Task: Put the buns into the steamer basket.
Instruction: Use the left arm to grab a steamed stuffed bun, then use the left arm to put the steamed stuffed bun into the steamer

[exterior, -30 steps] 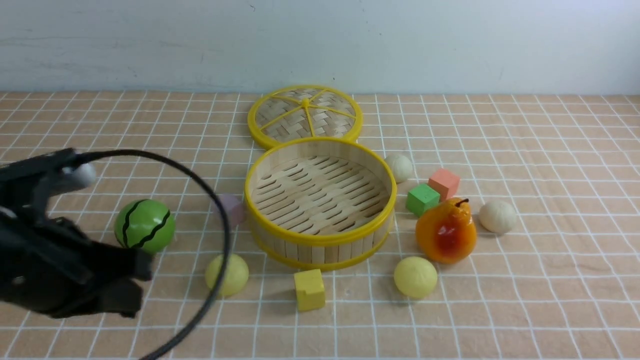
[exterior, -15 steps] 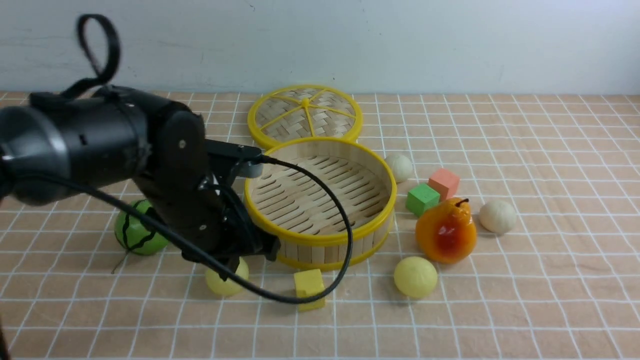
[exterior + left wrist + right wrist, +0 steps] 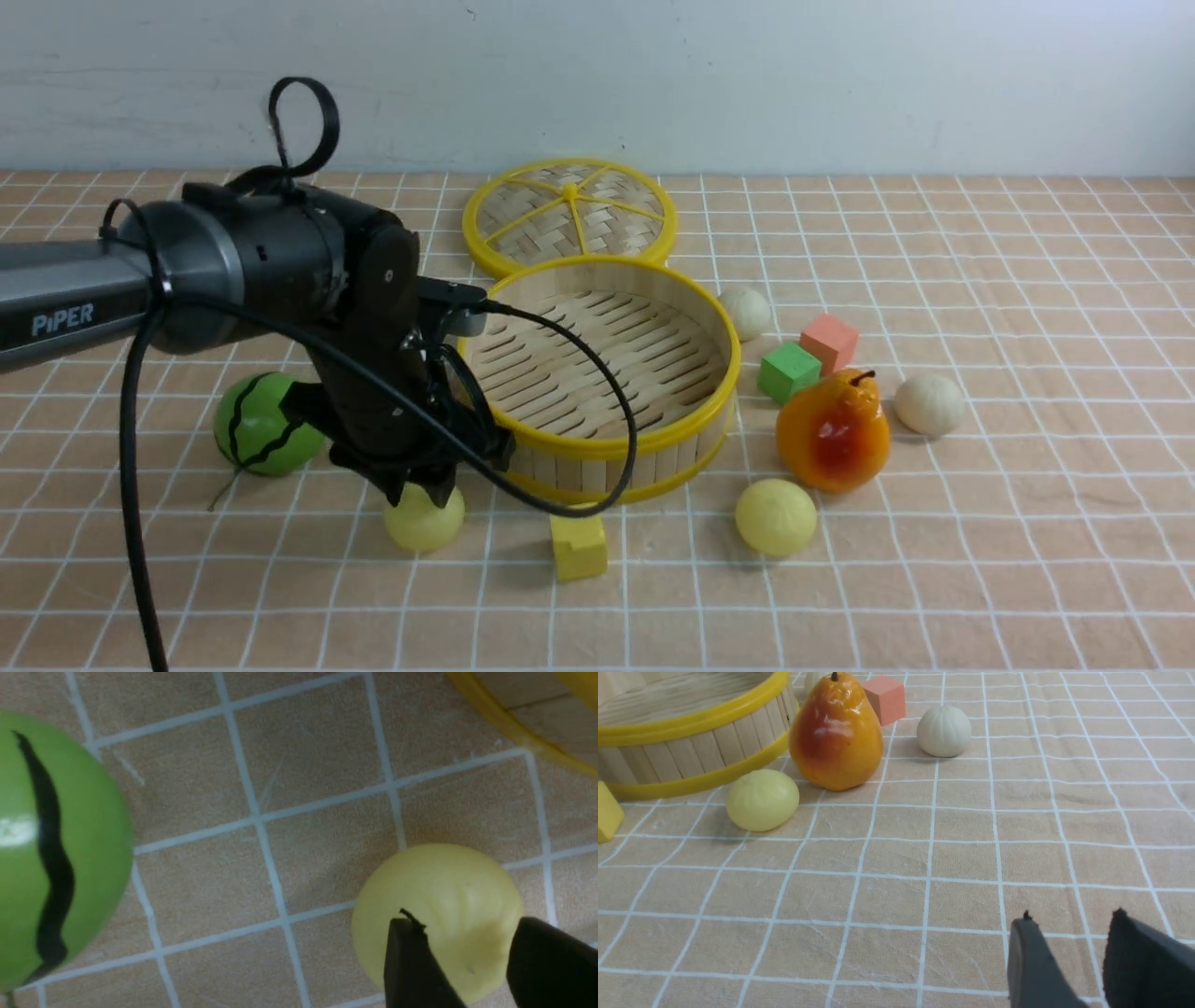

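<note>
- Left arm reaches in from the left, in front of the basket's left side. Left gripper (image 3: 422,485) points down, its tips right over the near-left yellow bun (image 3: 425,525). In the wrist view the jaws stand a little apart, narrower than the bun, and grip nothing.
- Steamer basket (image 3: 607,471) sits mid-table, upright. All four buns lie on the cloth outside it.
- Woven lid (image 3: 569,210) lies flat just beyond the basket.
- Watermelon ball (image 3: 266,425) is left of the basket, partly behind the arm.
- Pear (image 3: 833,431) is upright, right of the basket.
- Near-right yellow bun (image 3: 775,516) is just in front of the pear. Far off-white bun (image 3: 744,311) is beside the basket's far right wall. Right off-white bun (image 3: 929,403) is just right of the pear.
- Yellow cube (image 3: 578,541) is near the basket's front. Green cube (image 3: 789,371) and red cube (image 3: 829,342) are beyond the pear.
- Right gripper (image 3: 1071,921): tips slightly parted over bare cloth, holding nothing.
</note>
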